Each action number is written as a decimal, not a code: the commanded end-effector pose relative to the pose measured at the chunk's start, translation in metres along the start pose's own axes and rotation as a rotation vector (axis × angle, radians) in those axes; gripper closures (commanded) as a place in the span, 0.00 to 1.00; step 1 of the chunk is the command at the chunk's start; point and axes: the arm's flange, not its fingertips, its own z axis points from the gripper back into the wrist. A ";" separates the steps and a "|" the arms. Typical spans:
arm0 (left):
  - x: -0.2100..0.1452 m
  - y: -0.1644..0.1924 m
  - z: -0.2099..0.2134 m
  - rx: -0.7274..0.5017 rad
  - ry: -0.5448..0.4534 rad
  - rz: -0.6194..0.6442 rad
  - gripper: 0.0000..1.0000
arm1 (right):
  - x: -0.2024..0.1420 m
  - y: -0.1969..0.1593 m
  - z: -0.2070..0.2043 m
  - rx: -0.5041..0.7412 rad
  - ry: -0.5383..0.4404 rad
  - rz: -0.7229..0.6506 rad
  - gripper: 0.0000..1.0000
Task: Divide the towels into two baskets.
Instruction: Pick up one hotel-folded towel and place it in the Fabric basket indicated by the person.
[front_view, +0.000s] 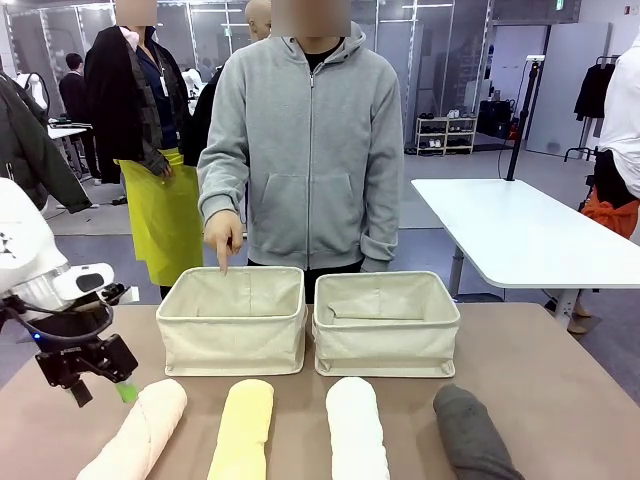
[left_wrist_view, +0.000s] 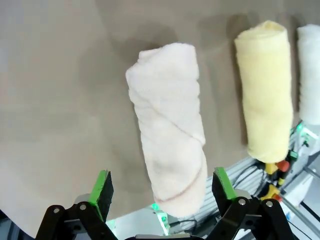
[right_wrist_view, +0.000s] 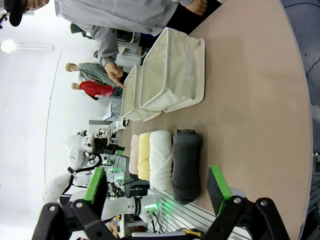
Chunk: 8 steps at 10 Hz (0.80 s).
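Two cream canvas baskets (front_view: 232, 340) show seemingly bare lining; four rolled terry towels (front_view: 355, 430) lie before them. The left gripper (left_wrist_view: 163, 184) and right gripper (right_wrist_view: 157, 184) gape, grasping nothing.

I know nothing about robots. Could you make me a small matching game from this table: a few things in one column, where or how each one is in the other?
1. pink towel
2. dark grey towel
3. left basket
4. robot's left hand

A. the person's finger points at it
B. open, above the pink towel
C. robot's-right end of the row
D. robot's-left end of the row

Pairs: 1-D, 2-C, 3-A, 4-B.
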 end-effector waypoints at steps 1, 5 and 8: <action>-0.032 -0.010 -0.038 0.073 0.010 0.012 0.00 | 0.000 0.004 0.001 0.011 -0.006 0.006 0.00; -0.035 -0.012 -0.068 0.074 -0.003 0.036 0.00 | 0.000 0.004 0.001 0.011 -0.006 0.006 0.00; -0.041 -0.017 -0.090 0.059 0.005 0.027 0.00 | 0.000 0.004 0.001 0.011 -0.006 0.006 0.00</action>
